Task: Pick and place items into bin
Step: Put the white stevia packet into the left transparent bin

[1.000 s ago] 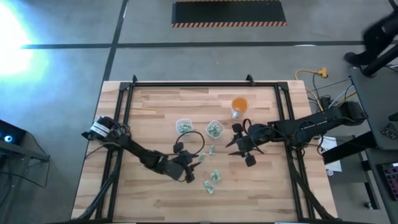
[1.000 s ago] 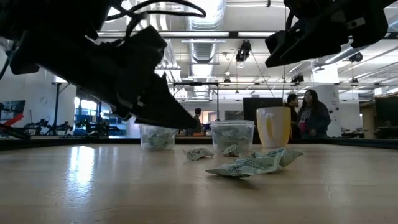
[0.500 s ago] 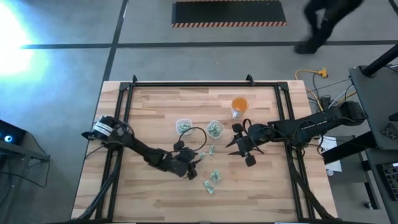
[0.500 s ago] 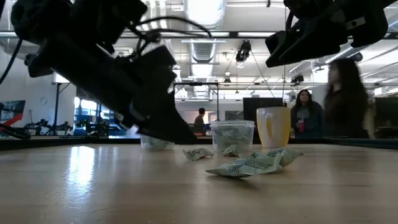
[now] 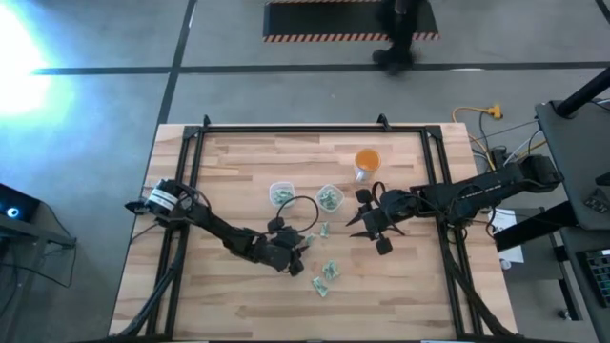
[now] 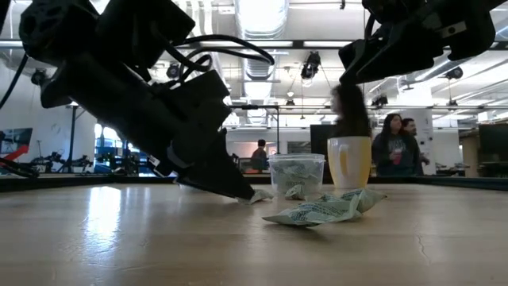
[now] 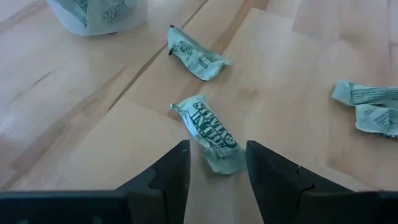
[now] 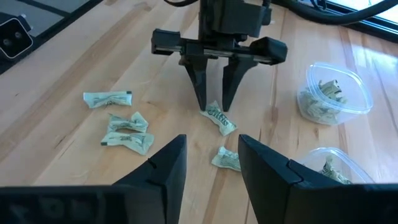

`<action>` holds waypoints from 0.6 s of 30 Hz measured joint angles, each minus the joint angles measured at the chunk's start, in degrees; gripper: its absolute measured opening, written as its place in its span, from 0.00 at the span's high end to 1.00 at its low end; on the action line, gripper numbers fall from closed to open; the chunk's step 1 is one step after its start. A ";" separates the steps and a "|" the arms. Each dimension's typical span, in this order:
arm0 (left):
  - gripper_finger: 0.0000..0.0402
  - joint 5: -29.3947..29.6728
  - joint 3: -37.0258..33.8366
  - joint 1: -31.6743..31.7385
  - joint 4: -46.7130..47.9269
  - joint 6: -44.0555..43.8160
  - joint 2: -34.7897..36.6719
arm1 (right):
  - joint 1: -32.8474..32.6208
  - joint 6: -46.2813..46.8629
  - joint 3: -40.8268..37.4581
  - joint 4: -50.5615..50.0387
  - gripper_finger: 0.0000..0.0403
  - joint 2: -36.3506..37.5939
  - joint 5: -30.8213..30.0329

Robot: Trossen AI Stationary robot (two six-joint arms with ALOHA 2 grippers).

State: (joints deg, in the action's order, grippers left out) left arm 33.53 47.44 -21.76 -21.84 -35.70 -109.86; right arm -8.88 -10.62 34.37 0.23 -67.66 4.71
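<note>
Lying flat on the table [image 5: 238, 295], one wrapper [image 7: 211, 132] sits between the spread fingers of the left gripper [image 7: 214, 171], seemingly untouched. Free wood surrounds it. The right gripper [image 5: 367, 227] hovers open nearby.

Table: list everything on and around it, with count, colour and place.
table: one, pale wood, under both arms
clear cups: two, clear, wrappers inside, side by side mid-table
orange cup: one, orange, towards the far edge, by the right arm
loose wrappers: at least five, pale green-and-white, scattered on the wood near the clear cups
people: at least two, dark clothes, in the room behind
left pincer: one, dark, open, low astride one wrapper
right pincer: one, dark, open, raised above the table
</note>
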 joint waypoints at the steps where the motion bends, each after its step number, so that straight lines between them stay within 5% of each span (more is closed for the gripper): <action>1: 0.67 -0.01 0.00 0.02 -0.01 0.00 0.00 | 0.00 0.05 0.00 0.00 0.67 0.00 0.00; 11: 0.97 -0.25 -0.11 0.02 0.41 0.12 0.00 | 0.00 0.10 -0.02 0.00 0.69 0.00 0.00; 18: 1.00 -0.21 -0.11 0.02 0.50 1.51 0.22 | 0.00 0.10 -0.03 0.00 0.69 0.00 0.00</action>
State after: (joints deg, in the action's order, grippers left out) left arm 33.32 47.33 -21.74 -21.34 -34.19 -109.64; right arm -8.88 -10.52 34.34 0.23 -67.66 4.71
